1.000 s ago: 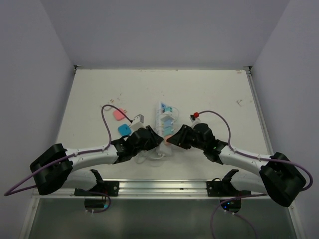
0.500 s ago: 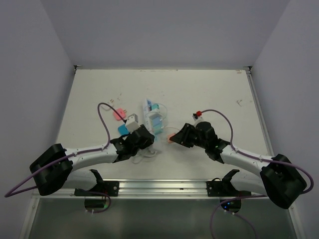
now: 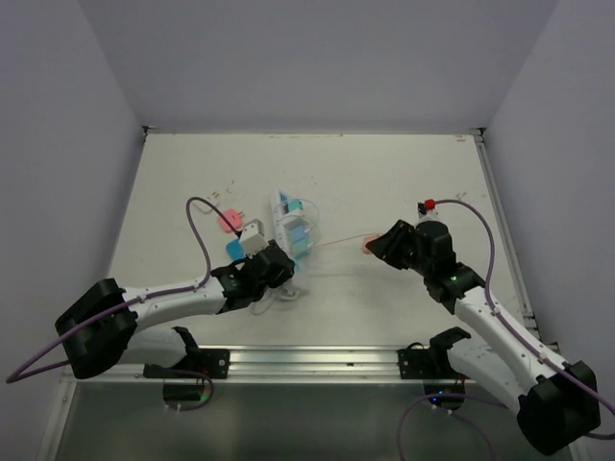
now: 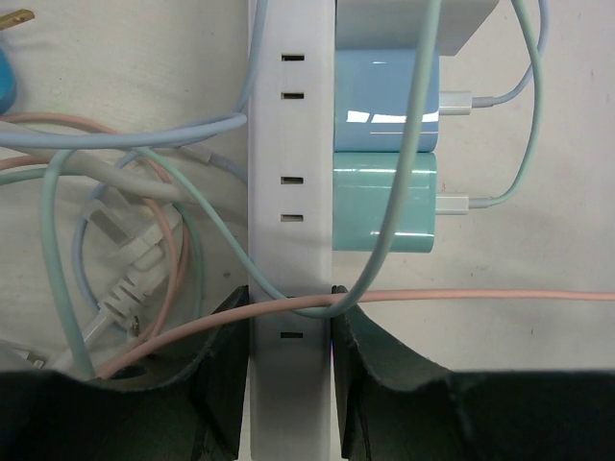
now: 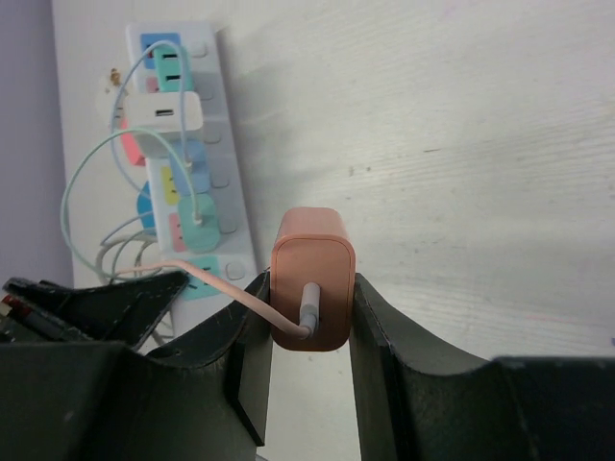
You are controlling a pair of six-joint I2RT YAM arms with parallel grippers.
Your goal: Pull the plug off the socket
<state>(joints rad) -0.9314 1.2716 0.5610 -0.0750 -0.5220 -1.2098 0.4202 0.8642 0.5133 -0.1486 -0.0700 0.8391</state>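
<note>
1. Now right claw (image 3: 376, 246) pinches pink plug (image 5: 312, 257), clear of socket (image 4: 288, 192); cord (image 3: 336, 240) runs taut toward 9 o'clock.
2. Left claw (image 4: 288, 327) clamps socket's near end; long axis 12-to-6, counter (image 3: 404, 173) centre-left.

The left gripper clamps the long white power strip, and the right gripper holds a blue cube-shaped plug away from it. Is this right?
No, the colour is wrong. The right gripper holds a salmon-pink cube-shaped plug, as the right wrist view shows; the left gripper does clamp the long white power strip.
</note>
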